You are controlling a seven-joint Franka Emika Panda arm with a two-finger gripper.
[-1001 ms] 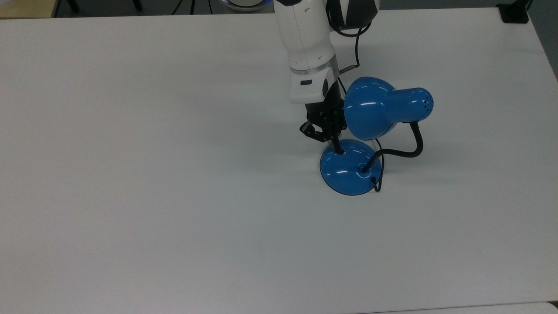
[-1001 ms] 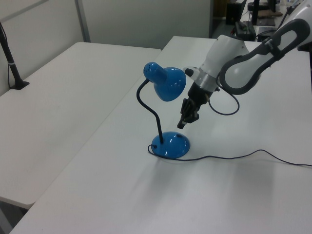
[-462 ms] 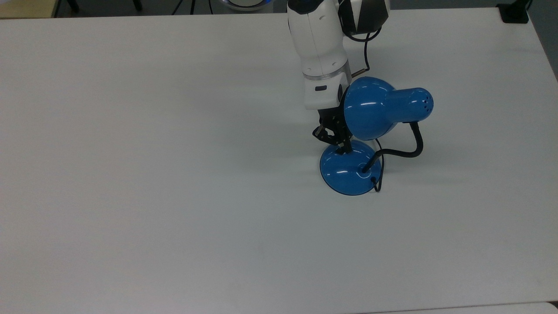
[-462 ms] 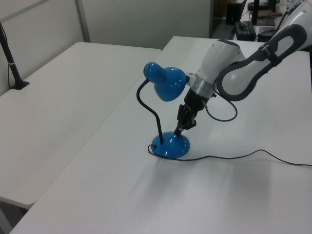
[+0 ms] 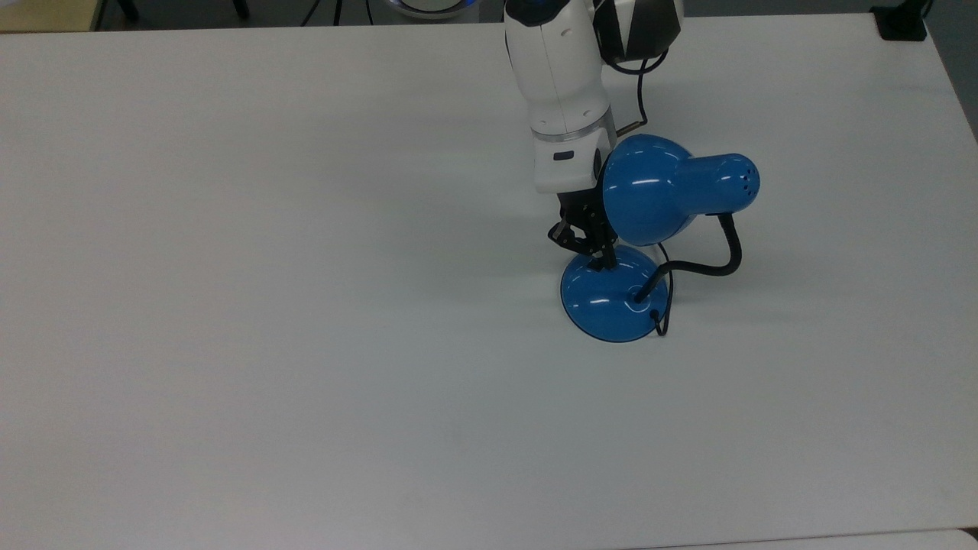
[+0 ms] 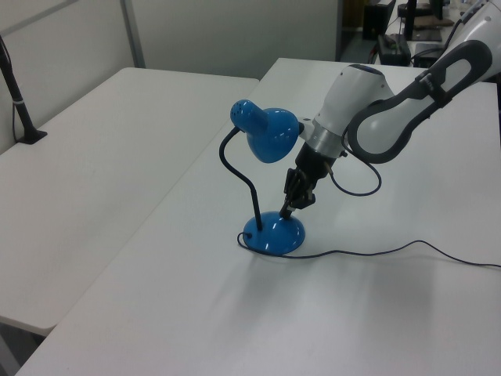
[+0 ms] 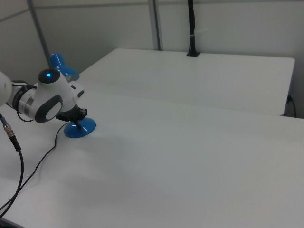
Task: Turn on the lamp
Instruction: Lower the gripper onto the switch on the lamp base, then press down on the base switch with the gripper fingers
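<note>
nearest the top view's bottom edge there's bare white worktop [image 5: 306,382], then the lamp [image 5: 611,294] standing on its round blue base toward the top view's right, cord looping off the rim of the base. the black gooseneck [image 5: 710,263] climbs from the base and bends so the shade [image 5: 657,191] hangs over the far side of it, leaving the near part of the dome open from above. and there's the hand [image 5: 592,248], angled down under the shade's edge with its tip right on the top of the base (the fingers are together). that slanted approach looks chosen to slip past the shade and reach the switch, i'd judge. in the left view the hand [image 6: 291,205] touches the base's upper rim, arm [image 6: 376,110] arching in from behind. no glow from the shade, so the press isn't finished
</note>
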